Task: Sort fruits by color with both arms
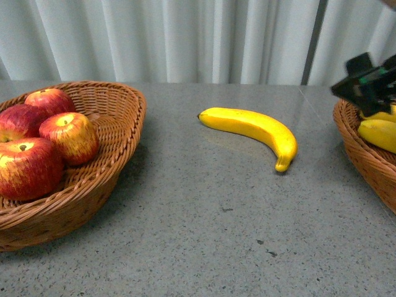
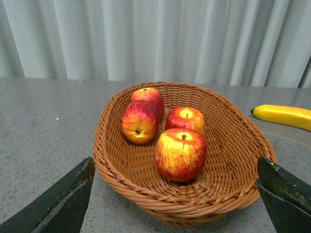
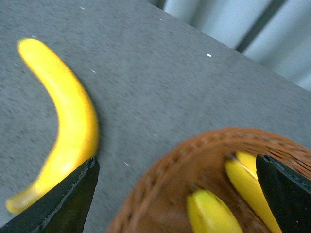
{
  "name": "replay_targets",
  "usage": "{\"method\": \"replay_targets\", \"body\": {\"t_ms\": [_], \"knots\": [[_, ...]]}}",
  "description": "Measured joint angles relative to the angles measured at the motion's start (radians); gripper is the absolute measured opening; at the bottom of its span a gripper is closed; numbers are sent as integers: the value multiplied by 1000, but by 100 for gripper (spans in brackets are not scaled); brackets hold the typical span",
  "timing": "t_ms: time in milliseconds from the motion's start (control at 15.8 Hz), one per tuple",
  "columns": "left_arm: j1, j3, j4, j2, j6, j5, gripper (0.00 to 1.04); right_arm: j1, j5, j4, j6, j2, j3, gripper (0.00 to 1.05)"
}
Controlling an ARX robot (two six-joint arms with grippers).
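Several red apples (image 1: 28, 166) lie in the brown wicker basket (image 1: 117, 142) at the left; the left wrist view shows them too (image 2: 181, 154). One yellow banana (image 1: 257, 129) lies on the grey table at the middle; it also shows in the right wrist view (image 3: 70, 121). Two bananas (image 1: 378, 133) lie in the right basket (image 1: 365, 158), also seen in the right wrist view (image 3: 214, 216). My right gripper (image 1: 369, 80) hovers open and empty over that basket's rim (image 3: 170, 160). My left gripper (image 2: 177, 201) is open and empty, just short of the apple basket (image 2: 233, 141).
Pale curtains hang behind the table. The grey tabletop (image 1: 210, 210) runs between the two baskets. The loose banana shows far off in the left wrist view (image 2: 284, 116).
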Motion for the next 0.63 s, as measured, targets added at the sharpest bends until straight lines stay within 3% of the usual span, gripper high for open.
{"method": "replay_targets", "body": {"t_ms": [316, 631], "knots": [[0, 0, 0, 0, 0, 0, 98, 161, -21, -63, 144, 272, 264, 98], [0, 0, 0, 0, 0, 0, 98, 206, -4, -130, 157, 406, 442, 98]]}}
